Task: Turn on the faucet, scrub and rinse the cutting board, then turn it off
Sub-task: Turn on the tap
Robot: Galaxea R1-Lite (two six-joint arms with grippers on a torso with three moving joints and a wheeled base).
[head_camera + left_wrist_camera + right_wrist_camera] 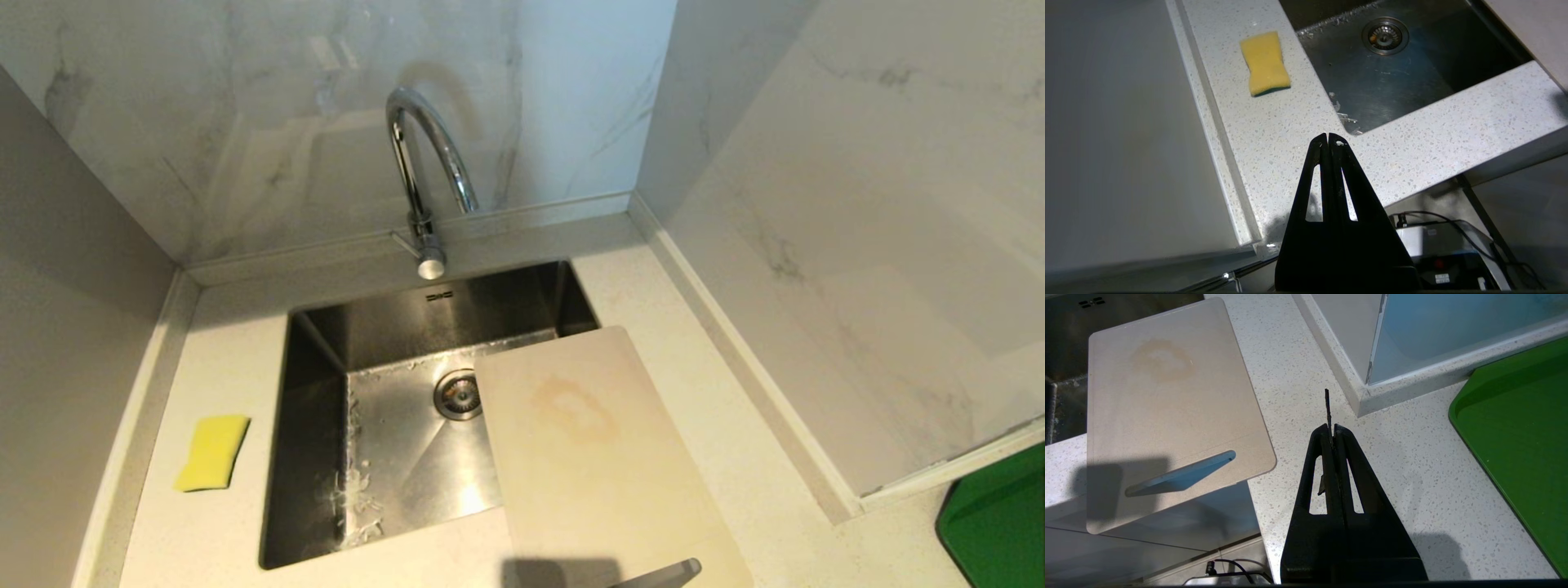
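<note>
sink (310,425): holds no items | cutting board (588,441): overhangs its right rim | both end effectors: closed, empty

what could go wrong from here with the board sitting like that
1. The cutting board bridges the sink corner and overhangs the counter's front edge; a nudge could tip it off.
2. The faucet spout ends short of the board, so water may miss the ring stain.
3. The sponge lies across the sink from the board.

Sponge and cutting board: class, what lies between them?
The sink, its drain near the cutting board; the sponge lies on the counter left of it, as the head view shows.
</note>
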